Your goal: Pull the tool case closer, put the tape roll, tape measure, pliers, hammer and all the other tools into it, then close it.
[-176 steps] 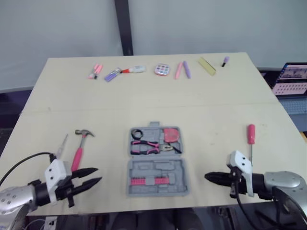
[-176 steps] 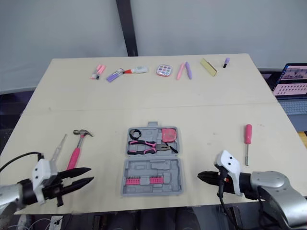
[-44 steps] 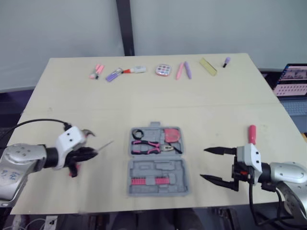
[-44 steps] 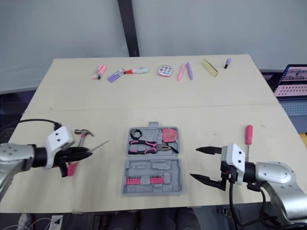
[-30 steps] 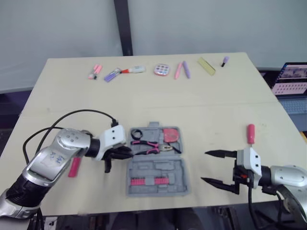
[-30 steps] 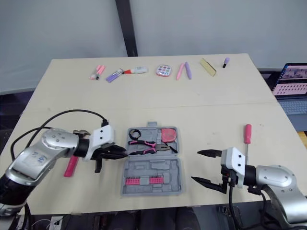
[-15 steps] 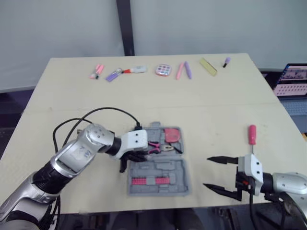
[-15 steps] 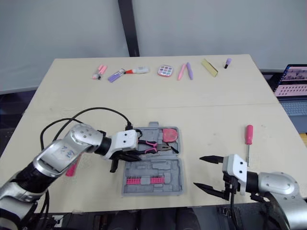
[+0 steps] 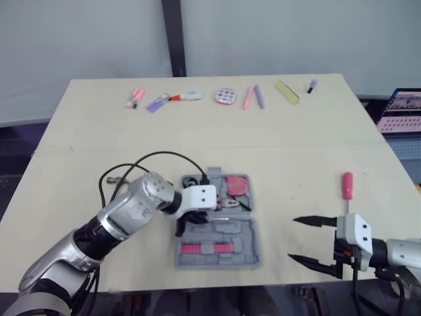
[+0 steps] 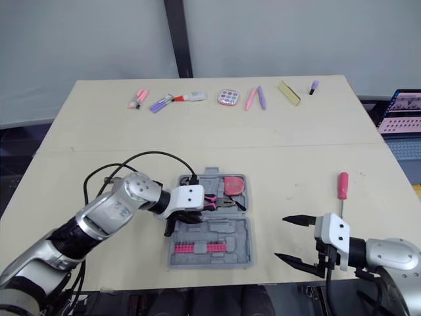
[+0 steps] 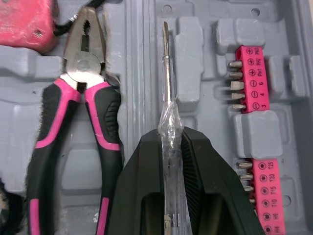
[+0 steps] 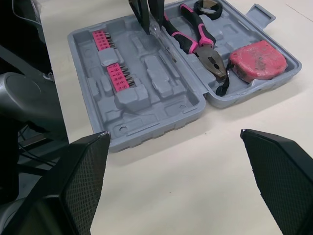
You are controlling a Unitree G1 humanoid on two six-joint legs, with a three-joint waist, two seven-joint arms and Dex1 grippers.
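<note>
1. Step in hand: seating a tool in the tool case (image 9: 227,232). The case lies open near the middle of the worktop (image 9: 289,145), towards its near edge.
2. The left end effector (image 11: 169,147) pinches the clear-handled screwdriver (image 11: 167,88) by its handle. The shaft points to the right over the case, close to the hinge line between the two halves.
3. The pliers (image 11: 83,63) lie just to one side of the shaft and the pink bit holder (image 11: 249,78) to the other. The tape measure (image 9: 235,185) and tape roll (image 12: 209,7) already sit in the half that holds the pliers.
4. Keep the shaft parallel to the long moulded channels. Which recess fits this tool cannot be told, so choose an empty one as long as the tool.
5. Lower the tool until it rests in the recess, then part the fingers. Releasing from above risks a bounce onto the pliers.
6. Withdraw straight up so as not to snag the arm cable draped near the case.
7. The right end effector (image 9: 292,239) hovers spread and empty over the near right of the worktop. The pink-handled screwdriver (image 9: 346,185) lies just beyond it.
8. The hammer (image 9: 113,178) lies left of the case, mostly hidden by the left arm.
9. Surface: a pale, smooth worktop with a seam across its width. A round palette (image 9: 224,96) lies among pens along the far edge.
10. Room: a plain grey wall with a dark upright post (image 9: 174,36). A laptop (image 9: 401,112) stands off the right side.
</note>
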